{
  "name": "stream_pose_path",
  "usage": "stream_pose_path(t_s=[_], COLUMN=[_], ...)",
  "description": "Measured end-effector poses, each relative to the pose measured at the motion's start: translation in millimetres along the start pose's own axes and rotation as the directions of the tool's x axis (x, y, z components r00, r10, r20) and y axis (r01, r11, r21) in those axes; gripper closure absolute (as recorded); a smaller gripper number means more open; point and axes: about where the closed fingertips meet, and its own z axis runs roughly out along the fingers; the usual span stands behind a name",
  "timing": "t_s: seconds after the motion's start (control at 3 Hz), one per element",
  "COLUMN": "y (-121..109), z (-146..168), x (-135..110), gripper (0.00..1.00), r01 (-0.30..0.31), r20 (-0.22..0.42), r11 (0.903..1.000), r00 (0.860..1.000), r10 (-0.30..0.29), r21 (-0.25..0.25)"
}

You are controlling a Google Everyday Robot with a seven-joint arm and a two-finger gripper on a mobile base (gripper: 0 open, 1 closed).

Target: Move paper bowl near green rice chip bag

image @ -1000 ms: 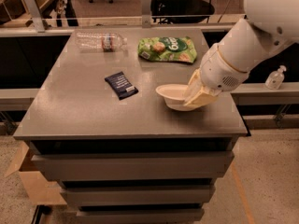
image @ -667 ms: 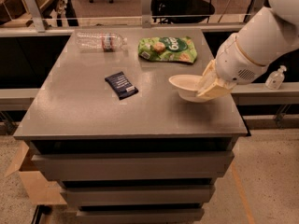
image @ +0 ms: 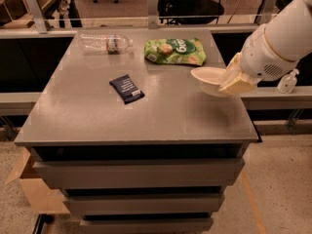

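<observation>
The tan two-finger gripper [image: 233, 81] clamps the right rim of one round off-white paper bowl [image: 207, 76], near the grey metal table's [image: 146, 121] right edge. One crinkly light-green rice chip bag [image: 175, 51] lies just beyond. Farther left lie one dark-blue snack wrapper [image: 126, 88] and one clear plastic bottle [image: 105, 43].

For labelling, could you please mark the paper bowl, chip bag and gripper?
paper bowl [image: 207, 76]: camera view, inner surface.
green rice chip bag [image: 175, 51]: camera view, centre.
gripper [image: 228, 82]: camera view, fingertips at bowl's right rim.

Smooth cream plastic jaws of the gripper [image: 233, 81], above the matt grey table [image: 97, 116], clasp the paper bowl [image: 208, 76].
</observation>
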Motion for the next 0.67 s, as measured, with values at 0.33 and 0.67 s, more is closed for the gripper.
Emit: stream_pose_path(t_s=[0.33, 0.67], y=[-23.1, -58.0], z=[6.5, 17.6], x=[-1.0, -2.4], gripper=[1.00, 1.00], r01=[0.034, 0.067], r20=[-0.011, -0.016], r11=[0.9992, 0.9958], r00=[0.999, 0.998], r10=[-0.033, -0.066], r21=[0.024, 0.063])
